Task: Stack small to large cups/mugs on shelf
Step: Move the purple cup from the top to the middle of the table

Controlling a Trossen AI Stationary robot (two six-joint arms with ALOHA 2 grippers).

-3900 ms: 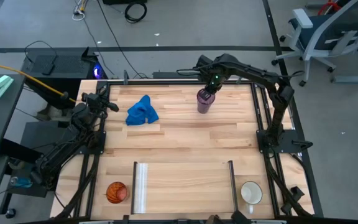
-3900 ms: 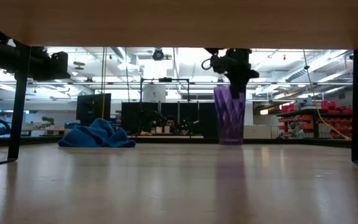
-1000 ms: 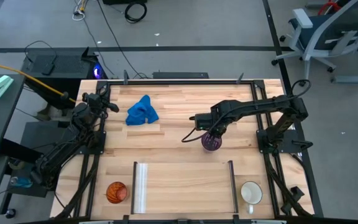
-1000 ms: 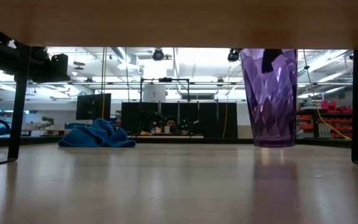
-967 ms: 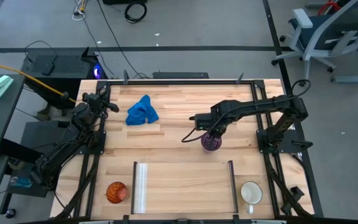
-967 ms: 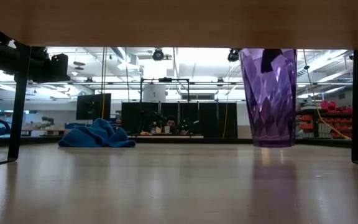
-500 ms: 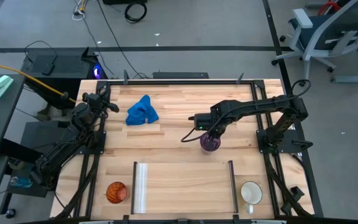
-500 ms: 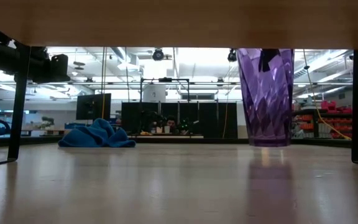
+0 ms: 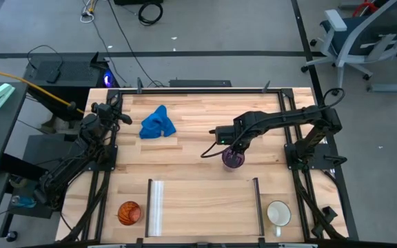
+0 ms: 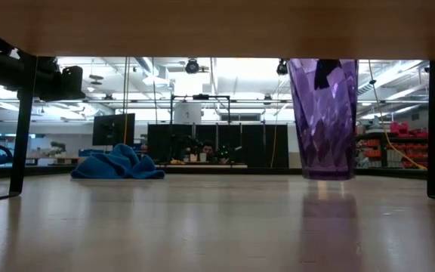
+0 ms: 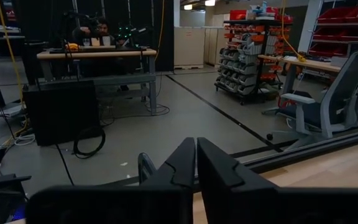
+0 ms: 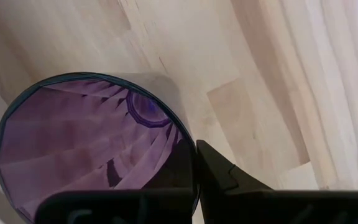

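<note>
The table [image 9: 198, 138] carries the light-wood shelf [image 9: 205, 207] along its near edge, and everything else sits around that shelf: the blue cloth [image 9: 157, 122] lies well beyond its silver-rail end, the right gripper [image 9: 234, 153] pinches the rim of the upright purple tumbler [image 9: 233, 158] just beyond its dark-rail end, one finger inside the wall, and the left gripper [image 11: 196, 163] waits far off past the cloth, fingers pressed together. The white mug [image 9: 278, 213] stands just outside the dark rail, the small orange cup [image 9: 129, 212] just outside the silver rail.
</note>
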